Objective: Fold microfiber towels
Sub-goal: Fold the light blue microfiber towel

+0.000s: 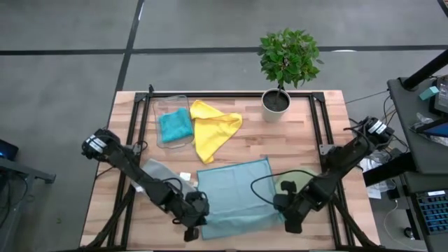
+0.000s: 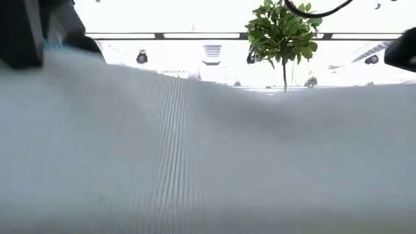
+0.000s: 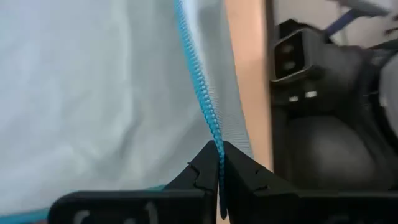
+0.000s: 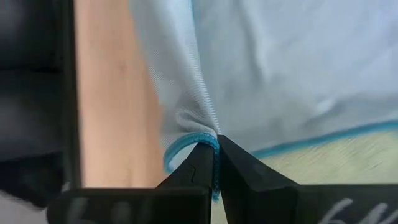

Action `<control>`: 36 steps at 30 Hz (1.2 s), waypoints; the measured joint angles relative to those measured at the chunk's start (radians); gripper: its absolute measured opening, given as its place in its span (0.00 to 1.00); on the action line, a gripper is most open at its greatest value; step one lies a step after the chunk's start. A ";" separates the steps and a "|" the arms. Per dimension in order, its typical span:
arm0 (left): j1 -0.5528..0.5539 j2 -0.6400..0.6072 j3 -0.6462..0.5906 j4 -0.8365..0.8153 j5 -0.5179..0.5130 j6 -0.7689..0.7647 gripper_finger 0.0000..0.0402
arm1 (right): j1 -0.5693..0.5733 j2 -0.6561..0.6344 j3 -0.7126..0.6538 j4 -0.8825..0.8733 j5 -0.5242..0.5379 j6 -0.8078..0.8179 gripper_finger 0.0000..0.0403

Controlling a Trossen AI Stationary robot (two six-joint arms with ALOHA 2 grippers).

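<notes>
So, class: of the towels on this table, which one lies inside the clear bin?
The teal towel, bunched inside the clear bin near the table's far left corner. The yellow, light blue, grey and olive green ones lie on the tabletop.

You see the light blue towel (image 1: 236,189) spread nearly flat at the front centre of the table, its two near corners pinched; its edge carries bright blue stitching (image 3: 200,93). The yellow towel (image 1: 212,127) lies crumpled behind it, overlapping itself. The teal towel (image 1: 175,125) sits bunched just beside the yellow one. The grey towel (image 1: 162,171) and the olive green towel (image 1: 287,186) lie partly covered at either side.
</notes>
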 joint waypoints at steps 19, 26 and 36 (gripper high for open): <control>0.006 -0.023 -0.007 -0.106 -0.014 0.181 0.00 | -0.062 0.060 0.046 -0.175 0.055 -0.224 0.22; -0.001 0.027 -0.010 0.003 0.084 0.228 0.00 | -0.064 0.069 0.044 -0.178 0.001 -0.096 0.40; -0.013 0.021 -0.010 0.286 0.173 0.238 0.00 | -0.166 0.068 0.012 -0.109 0.176 0.003 0.43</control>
